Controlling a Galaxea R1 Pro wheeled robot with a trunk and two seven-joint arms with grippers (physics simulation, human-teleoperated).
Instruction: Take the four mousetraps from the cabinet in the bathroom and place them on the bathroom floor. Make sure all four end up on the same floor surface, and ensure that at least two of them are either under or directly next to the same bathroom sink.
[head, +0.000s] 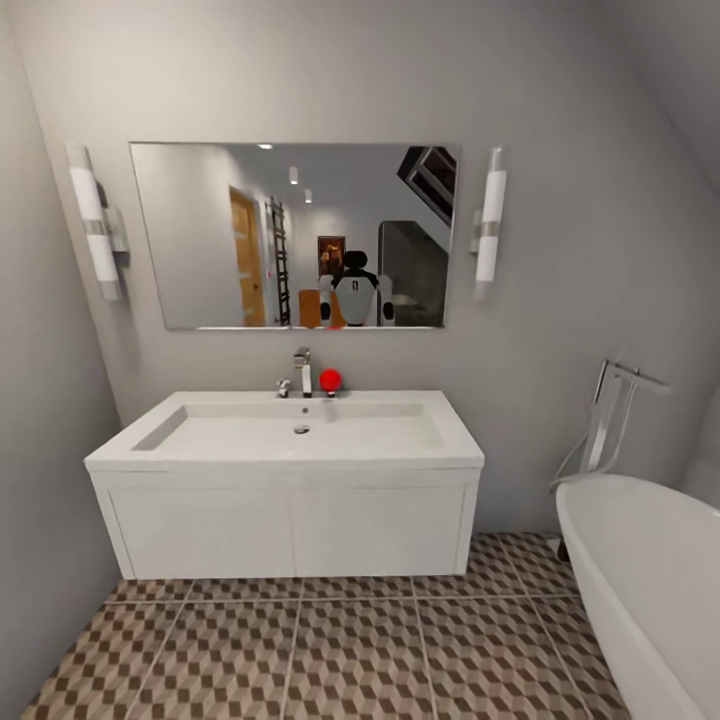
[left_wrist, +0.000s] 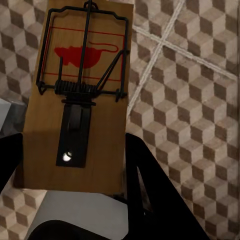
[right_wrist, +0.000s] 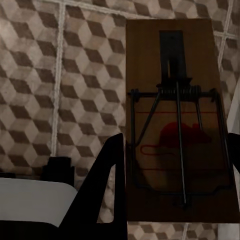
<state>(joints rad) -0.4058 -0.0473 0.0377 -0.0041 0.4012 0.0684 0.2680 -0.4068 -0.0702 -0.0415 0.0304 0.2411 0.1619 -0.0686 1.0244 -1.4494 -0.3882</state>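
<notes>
Head view: a white basin unit stands against the grey wall at centre frame, with a chrome tap and a small red object on its back ledge. Above it hangs a mirror flanked by two tube lamps; the robot's reflection appears near the mirror's lower middle. The rim of a white bathtub enters at lower right. The bathroom floor, tiled in a brown, beige and white cube pattern, spans the bottom of the frame.

Left wrist view: a mousetrap fills the upper left, its red mouse print and wire bar plain, seen over the cube tiles. The left gripper has dark fingers on either side of the board's lower end, evidently pinching it.

Right wrist view: a second mousetrap, in shadow, occupies the right half of the frame above the tiles. The right gripper has one dark finger against the board's edge; the opposite finger is barely visible at the right margin, so the jaws appear clamped on the board.
</notes>
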